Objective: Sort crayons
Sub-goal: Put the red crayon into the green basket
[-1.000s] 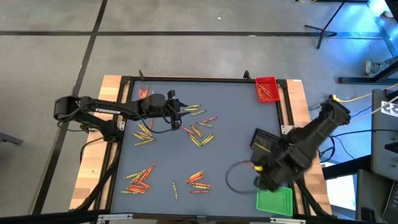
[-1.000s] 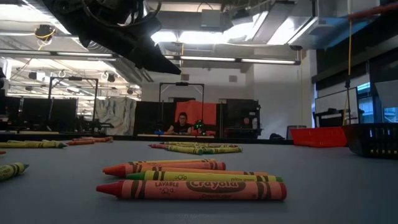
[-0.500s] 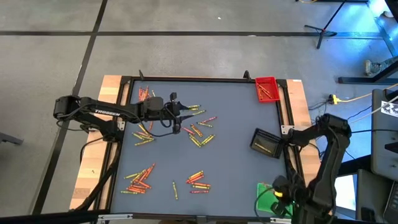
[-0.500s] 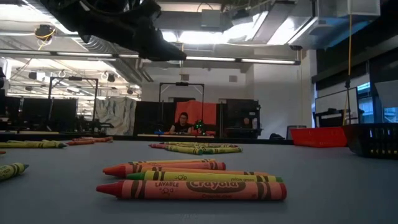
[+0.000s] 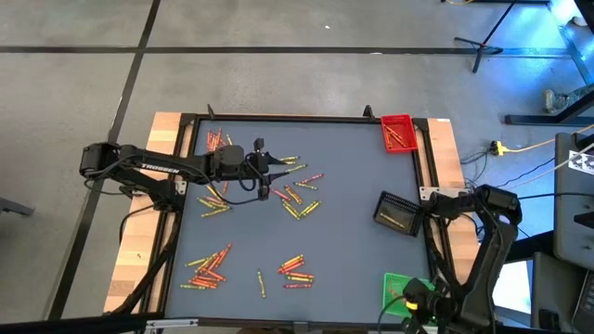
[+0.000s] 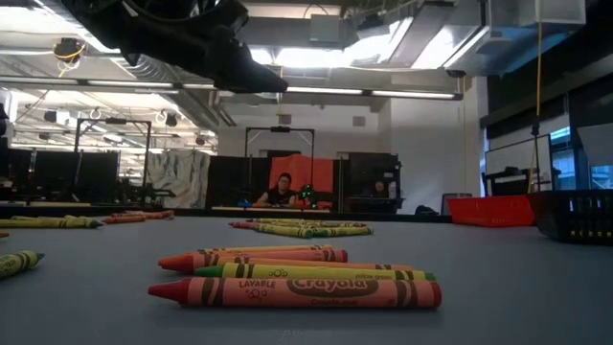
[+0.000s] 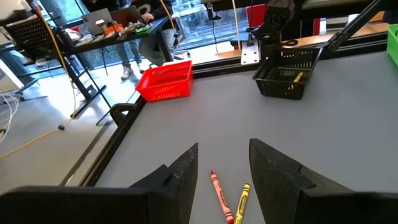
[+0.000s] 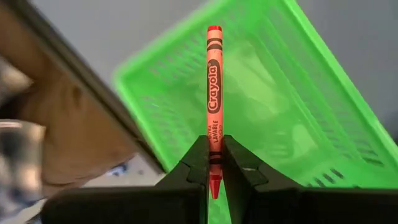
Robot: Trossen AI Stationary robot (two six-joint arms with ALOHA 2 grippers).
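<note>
Pinched between the 2 dark fingers of the right gripper [image 8: 214, 163] stands 1 orange-red crayon [image 8: 214, 81], gripped near its pointed end so that the tip pokes out on the wrist side of the jaws and the flat end reaches forward past them; behind the stick sits the green tray [image 8: 292, 106], its mesh floor bare where it shows. From above, that gripper [image 5: 415, 303] hangs at the table's near right corner, over the green tray [image 5: 397, 284]; the right arm folds back beside the table edge.

Over on the other side, the left gripper [image 7: 224, 171] has its jaws spread with nothing between the pads; just past the fingertips, on the grey mat, lie 1 red crayon [image 7: 219, 195] and 1 yellow crayon [image 7: 242, 200], side by side in line with the gap but not inside it. The high view puts this gripper [image 5: 270, 171] over the upper middle of the mat [image 5: 353, 186], close to a loose cluster of crayons [image 5: 299, 197].

More crayons are scattered in groups — 1 bunch by the far left edge [image 5: 215, 140], 1 near the front left [image 5: 210, 267], 1 at front centre [image 5: 295, 269]. The red tray [image 5: 398, 134] sits in the far right corner with a few sticks in it; the black tray [image 5: 397, 214] lies at the right side, between red and green, holding at least 1 yellow crayon [image 7: 298, 77]. At table height, 5 crayons [image 6: 295, 278] lie stacked near the lens — the nearest red.
</note>
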